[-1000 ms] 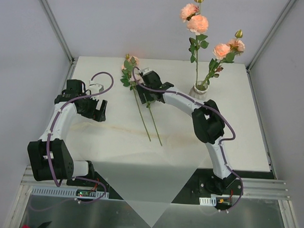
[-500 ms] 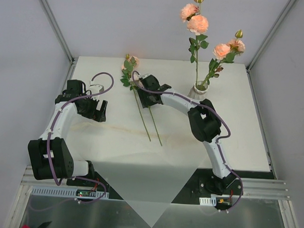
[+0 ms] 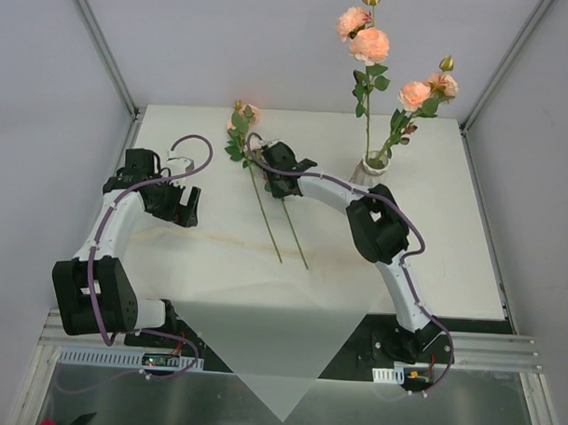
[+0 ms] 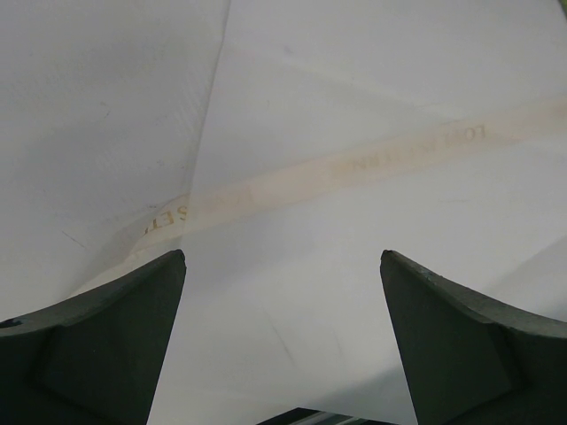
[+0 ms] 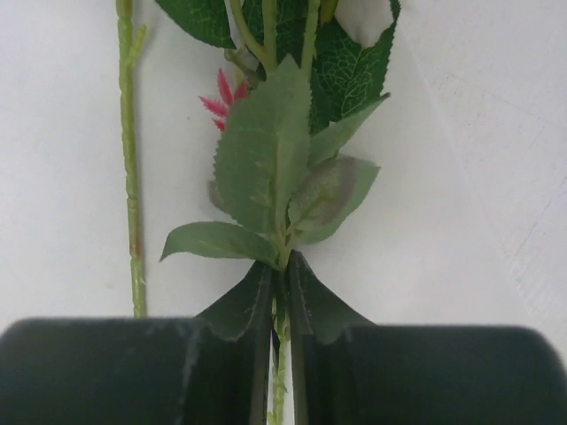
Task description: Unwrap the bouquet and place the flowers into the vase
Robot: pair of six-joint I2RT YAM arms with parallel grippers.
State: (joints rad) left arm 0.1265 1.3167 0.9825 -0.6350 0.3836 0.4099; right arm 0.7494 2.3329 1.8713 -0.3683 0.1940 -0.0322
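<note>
The paper point(image 3: 270, 352) is off and lies at the table's point(image 3: 432, 236) near edge. 2 flowers point(image 3: 369, 46) are stood in the vase point(image 3: 371, 167), back right. 2 stems point(image 3: 269, 226) are left near the back edge: 1 stem point(image 5: 280, 390) is pinched in the right gripper's point(image 5: 279, 297) narrow jaws. The left gripper point(image 4: 282, 266) is spread wide, empty.

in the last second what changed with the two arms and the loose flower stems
The right gripper lowered to the white table and closed on the leafy green flower stem lying there. The left gripper stayed open and in place. The peach-pink flowers in the small pale vase did not move.
</note>
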